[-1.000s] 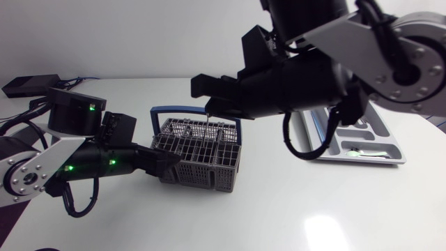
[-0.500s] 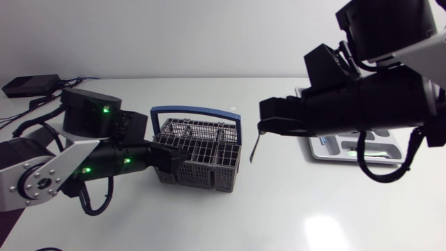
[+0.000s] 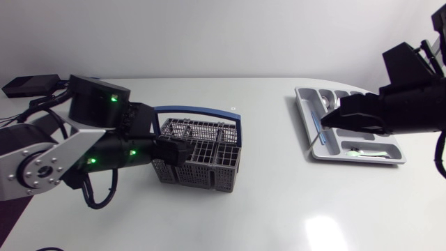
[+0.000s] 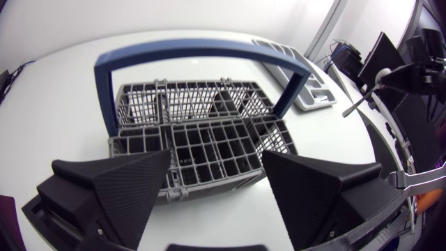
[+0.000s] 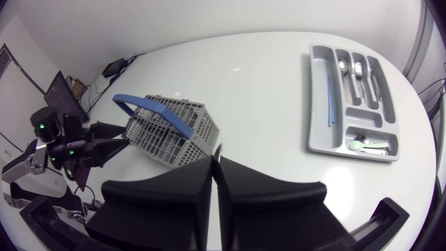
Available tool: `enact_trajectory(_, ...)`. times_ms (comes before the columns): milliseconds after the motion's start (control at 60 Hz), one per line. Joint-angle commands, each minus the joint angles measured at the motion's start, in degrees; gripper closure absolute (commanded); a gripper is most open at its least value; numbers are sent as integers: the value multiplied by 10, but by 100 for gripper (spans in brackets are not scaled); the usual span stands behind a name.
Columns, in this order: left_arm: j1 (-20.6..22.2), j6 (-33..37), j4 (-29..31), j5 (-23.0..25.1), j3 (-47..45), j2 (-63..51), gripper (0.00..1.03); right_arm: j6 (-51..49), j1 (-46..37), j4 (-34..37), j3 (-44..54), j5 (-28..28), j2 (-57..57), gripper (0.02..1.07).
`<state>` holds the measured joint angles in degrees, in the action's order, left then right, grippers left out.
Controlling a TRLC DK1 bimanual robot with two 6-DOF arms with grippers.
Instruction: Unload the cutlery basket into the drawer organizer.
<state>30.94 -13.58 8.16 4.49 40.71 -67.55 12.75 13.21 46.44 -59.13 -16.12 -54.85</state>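
The white table (image 3: 279, 209) is filling most of the head view. The left arm (image 3: 77, 150) is extending in from the left edge. The left gripper (image 4: 216, 166) is standing wide open with the near end of the cutlery basket (image 3: 202, 150) between its fingers; contact cannot be told. The basket, grey with a blue handle, is sitting left of centre. The right arm (image 3: 411, 104) is extending in from the right edge. The right gripper (image 3: 333, 120) is pinching a slim metal utensil (image 3: 320, 137), which is hanging over the left side of the grey drawer organizer (image 3: 362, 160) at centre right. Spoons (image 5: 341, 66), a blue piece (image 5: 329, 101) and a pale green piece (image 5: 362, 144) are lying in its compartments.
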Motion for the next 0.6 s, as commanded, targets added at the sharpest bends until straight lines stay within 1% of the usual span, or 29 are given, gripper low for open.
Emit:
enact_trajectory(0,4,-12,13,-5,19,31,12,-61,-58,10,6,-15,-2,101)
enact_trajectory(83,3,-11,22,-9,10,50,12,-112,-131,12,13,-42,-18,101)
enact_trajectory(250,-2,-7,28,-12,-5,65,12,-186,-219,-21,31,-35,-58,101)
enact_trajectory(383,-1,-7,32,-15,-9,71,12,-226,-256,-56,38,-15,-97,101)
enact_trajectory(467,1,-7,33,-19,-13,75,12,-252,-280,-93,45,13,-127,101)
enact_trajectory(483,2,-7,34,-21,-15,76,12,-259,-283,-120,50,31,-137,101)
enact_trajectory(583,3,-7,34,-25,-21,81,12,-284,-300,-167,54,82,-190,101)
